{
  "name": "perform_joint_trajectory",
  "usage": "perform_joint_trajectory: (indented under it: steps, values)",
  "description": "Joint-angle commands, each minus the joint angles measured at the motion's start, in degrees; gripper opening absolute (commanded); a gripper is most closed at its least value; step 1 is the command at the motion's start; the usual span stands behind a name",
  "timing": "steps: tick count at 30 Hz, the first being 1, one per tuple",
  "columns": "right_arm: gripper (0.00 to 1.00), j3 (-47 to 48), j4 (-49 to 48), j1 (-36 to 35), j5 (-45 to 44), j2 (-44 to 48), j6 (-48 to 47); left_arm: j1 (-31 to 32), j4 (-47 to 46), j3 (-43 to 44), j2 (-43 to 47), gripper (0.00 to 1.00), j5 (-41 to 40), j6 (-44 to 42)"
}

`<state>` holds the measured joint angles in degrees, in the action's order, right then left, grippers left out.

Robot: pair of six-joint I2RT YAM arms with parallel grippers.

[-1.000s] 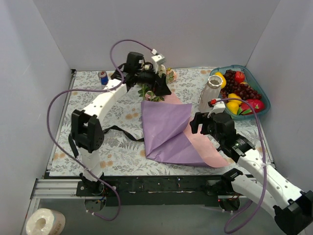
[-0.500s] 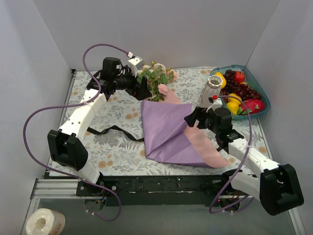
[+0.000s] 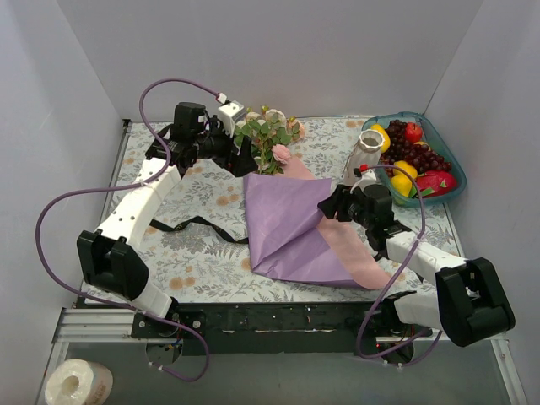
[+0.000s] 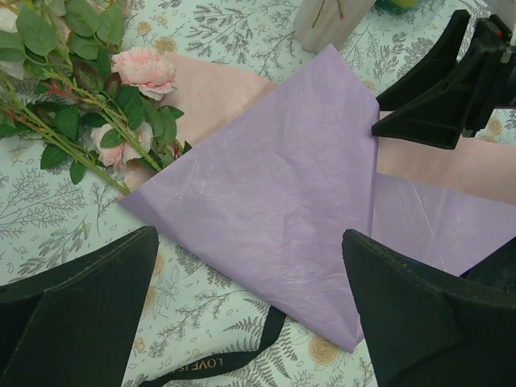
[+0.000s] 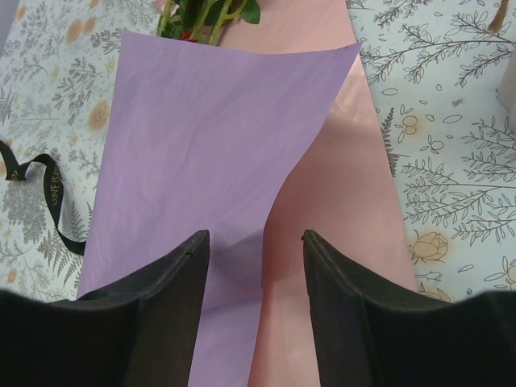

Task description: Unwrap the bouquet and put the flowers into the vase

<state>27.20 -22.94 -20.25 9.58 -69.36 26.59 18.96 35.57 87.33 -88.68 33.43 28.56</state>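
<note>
Standing by the desk, I see the left hand hovering above the cloth with its fingers spread as wide as they go and nothing between them. Just past its fingertips, on the far side, the flowers lie flat: leafy green stems with a pink bloom on top. The cut ends of the stems run in at the far corner of the paper sheet.

The sheet spreads from under that hand's fingers across to the right hand. It is folded over so the purple face is up, with the pink face showing along the side nearer the right hand.

The right hand is low over the sheet where the purple edge meets the pink. Its two fingers stand partly apart, with both colours showing in the gap. They are not pinched on the paper, and I cannot tell whether the tips touch it.

The black ribbon lies loose on the desk on the near side of the left hand, one end reaching under the purple sheet.

The ribbed vase stands upright just beyond the right hand, beside the pink edge and apart from the flowers. The teal fruit bowl sits just past the vase, out to the right hand's outer side.
</note>
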Motion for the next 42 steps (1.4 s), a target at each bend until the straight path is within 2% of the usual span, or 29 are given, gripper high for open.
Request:
perform_joint_trajectory:
  steps: [1, 9, 12, 13, 15, 16, 20, 26, 33, 38, 42]
  values:
    - [0.56, 1.54, -4.83, 0.12, 1.58, -2.09, -0.22, -0.24, -0.24, -1.11, 3.43, 0.98, -0.47, -0.96]
    - [0.52, 3.03, -6.41, -0.05, 3.24, -4.81, 0.04, -0.24, -0.15, -2.34, 3.78, 0.98, -1.00, -1.49]
    - [0.43, 4.09, -6.33, -0.58, 4.04, -4.99, -0.31, -0.24, -0.33, -2.86, 4.04, 0.98, -1.17, -1.48]
    - [0.36, 4.87, -6.42, -1.10, 4.13, -4.99, -0.57, -0.24, -0.33, -3.21, 4.05, 0.98, -1.17, -1.40]
    - [0.28, 5.67, -5.63, -1.46, 4.30, -5.26, -1.18, -0.24, -0.42, -3.39, 4.13, 0.98, -1.09, -1.40]
    - [0.20, 6.11, -5.45, -1.81, 4.48, -5.17, -1.28, -0.24, -0.50, -3.48, 4.22, 0.98, -1.09, -1.40]
    - [0.05, 8.65, -3.96, -3.21, 4.57, -4.91, -1.89, -0.24, -0.85, -3.83, 4.48, 0.98, -1.44, -1.31]
    - [0.05, 14.10, 0.43, -9.27, 3.43, -3.77, -4.17, -0.24, -1.99, -3.75, 5.10, 0.98, -4.06, -0.26]
    - [0.11, 22.97, 6.49, -23.05, -1.32, -5.95, -7.78, -3.40, -6.65, -2.25, 6.59, 0.98, -15.31, 7.30]
    - [0.13, 32.90, 10.54, -31.24, -5.36, -12.45, -9.54, -6.65, -8.67, -2.25, 8.53, 0.98, -19.36, 9.85]
    - [0.17, 41.51, 16.15, -37.56, -6.94, -19.04, -11.47, -8.32, -9.12, -2.95, 10.37, 0.98, -19.54, 10.20]
